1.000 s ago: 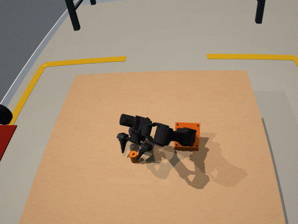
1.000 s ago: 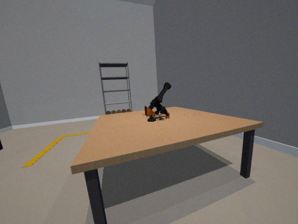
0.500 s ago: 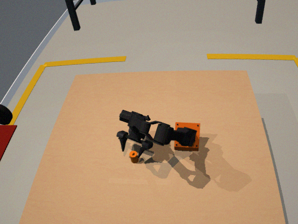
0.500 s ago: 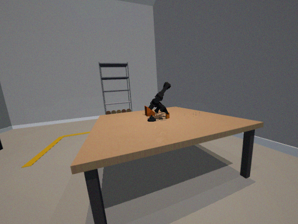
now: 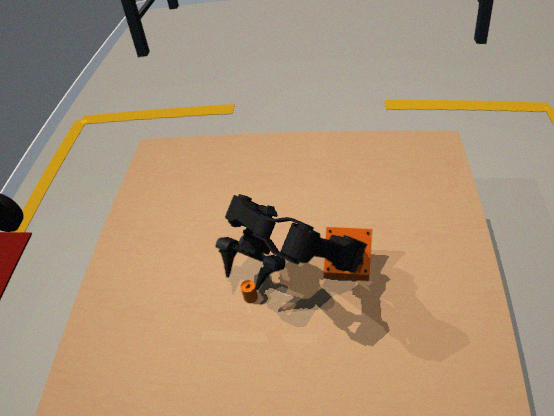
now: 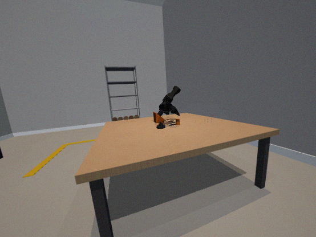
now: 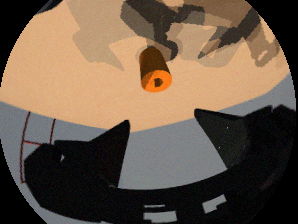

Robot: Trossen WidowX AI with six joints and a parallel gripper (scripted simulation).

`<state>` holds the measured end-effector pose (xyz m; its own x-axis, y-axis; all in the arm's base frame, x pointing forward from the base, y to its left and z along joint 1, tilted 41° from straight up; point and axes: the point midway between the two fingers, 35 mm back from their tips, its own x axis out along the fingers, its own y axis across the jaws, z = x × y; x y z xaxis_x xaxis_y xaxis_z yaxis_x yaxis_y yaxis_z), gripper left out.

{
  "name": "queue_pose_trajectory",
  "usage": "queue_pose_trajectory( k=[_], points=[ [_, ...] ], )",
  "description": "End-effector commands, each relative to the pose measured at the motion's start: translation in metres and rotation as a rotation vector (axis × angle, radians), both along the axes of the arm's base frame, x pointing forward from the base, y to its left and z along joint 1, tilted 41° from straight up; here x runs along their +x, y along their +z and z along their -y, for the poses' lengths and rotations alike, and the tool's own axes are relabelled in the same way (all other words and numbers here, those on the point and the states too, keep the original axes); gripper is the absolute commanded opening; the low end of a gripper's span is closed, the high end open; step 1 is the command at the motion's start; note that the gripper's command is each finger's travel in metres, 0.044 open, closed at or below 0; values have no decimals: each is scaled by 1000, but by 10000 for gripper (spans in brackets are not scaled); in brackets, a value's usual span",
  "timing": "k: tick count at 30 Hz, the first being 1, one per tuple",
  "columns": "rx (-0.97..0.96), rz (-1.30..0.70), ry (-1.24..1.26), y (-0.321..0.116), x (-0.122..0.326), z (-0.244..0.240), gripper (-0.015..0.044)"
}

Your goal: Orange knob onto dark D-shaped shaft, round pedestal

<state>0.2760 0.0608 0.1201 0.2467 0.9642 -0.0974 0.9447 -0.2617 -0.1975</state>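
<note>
The orange knob [image 5: 250, 296] [image 6: 177, 122] [image 7: 153, 62] stands upright on the table, its holed end facing up. The hole's D shape shows in the wrist view. My gripper [image 5: 243, 282] [image 6: 178, 114] [image 7: 162, 117] is wide open and empty. Its fingertips are above the knob, with a gap between them and the knob in the exterior view. In the wrist view the knob lies out beyond the fingertips, not between them. The dark round pedestal [image 6: 161, 126] with its short shaft stands on the table in the exterior view; I cannot make it out in the top view.
The arm's orange base [image 5: 348, 232] [image 6: 157, 118] is bolted to the wooden table [image 5: 200, 360] [image 6: 171, 142]. In the exterior view the pedestal is nearer the camera than the base and to the left of the knob. The arm casts shadows around the knob.
</note>
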Motion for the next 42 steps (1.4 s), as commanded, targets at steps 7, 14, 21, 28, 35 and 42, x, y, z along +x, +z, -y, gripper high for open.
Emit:
queue_pose_trajectory(
  k=[7,14,21,28,35,42],
  points=[
    [-259,-113,196,17,-8,0,440],
    [-731,-227,157,30,2,21,440],
    [-731,-227,157,30,2,21,440],
    [-762,-13,269,30,2,21,440],
    [-811,608,576,30,2,20,440],
    [-797,1243,868,30,2,20,440]
  ],
)
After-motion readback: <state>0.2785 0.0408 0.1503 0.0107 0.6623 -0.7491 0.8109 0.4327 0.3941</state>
